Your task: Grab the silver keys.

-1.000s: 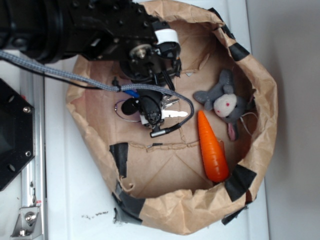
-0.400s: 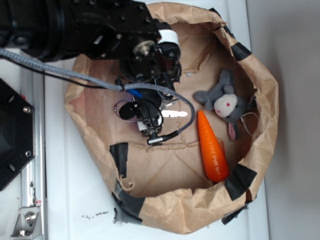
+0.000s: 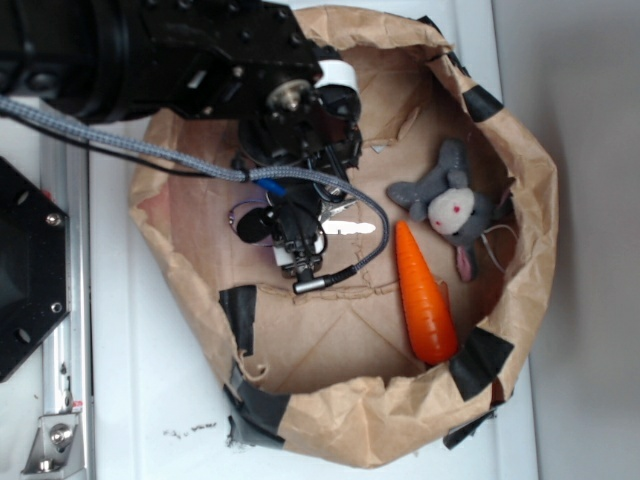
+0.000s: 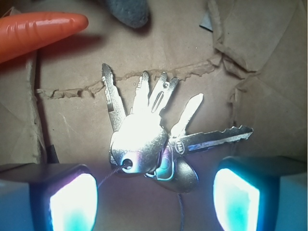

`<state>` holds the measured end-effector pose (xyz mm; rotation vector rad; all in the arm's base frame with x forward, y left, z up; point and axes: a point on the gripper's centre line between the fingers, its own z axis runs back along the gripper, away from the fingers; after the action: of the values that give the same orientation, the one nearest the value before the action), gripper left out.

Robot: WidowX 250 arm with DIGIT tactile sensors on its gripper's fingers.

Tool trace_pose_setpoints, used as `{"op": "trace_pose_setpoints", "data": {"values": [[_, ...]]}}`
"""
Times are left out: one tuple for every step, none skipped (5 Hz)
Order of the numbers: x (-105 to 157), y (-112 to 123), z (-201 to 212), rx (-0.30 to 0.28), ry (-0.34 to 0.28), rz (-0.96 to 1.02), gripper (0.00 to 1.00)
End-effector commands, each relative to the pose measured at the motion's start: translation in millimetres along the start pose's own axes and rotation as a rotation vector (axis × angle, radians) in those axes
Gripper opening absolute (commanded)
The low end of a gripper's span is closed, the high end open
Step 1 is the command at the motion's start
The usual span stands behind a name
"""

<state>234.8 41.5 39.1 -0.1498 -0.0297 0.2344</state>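
Claw (image 3: 296,235) first, as the exterior view gives it: my black arm reaches in from the upper left and hangs low inside a crumpled brown paper bag (image 3: 520,300) patched with black tape, which sits on the white desk (image 3: 130,400). From this angle my own wrist and a grey braided cable (image 3: 130,148) cover most of the fingers, so I cannot judge their spacing here. One bright blade of the silver keys (image 3: 350,229) and, just above it, some greyer ones stick out to the right of my claw; the rest of the bunch is hidden under me, apart from a thin ring showing on the left. An orange carrot toy (image 3: 425,298) lies to the right on the bag's floor, and a grey plush bunny (image 3: 450,207) sits just above its tip, close to the bag wall.

In the wrist view my claw (image 4: 154,197) stands apart: the two pads (image 4: 72,202) glow pale blue at the bottom corners, cut off by the frame edge, with the silver keys (image 4: 144,139) lying between and just ahead of them. The blades fan upward and to the right across torn cardboard; glare washes out the key heads. The carrot toy (image 4: 38,29) is cropped at upper left, and a grey blurred shape at the top edge is probably the bunny (image 4: 127,12).
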Motion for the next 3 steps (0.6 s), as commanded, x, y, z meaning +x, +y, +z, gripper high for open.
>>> {"op": "trace_pose_setpoints", "data": {"values": [[19, 5, 13, 0.01, -0.045, 0.003, 1.0], [9, 2, 20, -0.002, -0.007, -0.002, 1.0], [1, 3, 24, -0.015, 0.02, -0.03, 1.0]]}}
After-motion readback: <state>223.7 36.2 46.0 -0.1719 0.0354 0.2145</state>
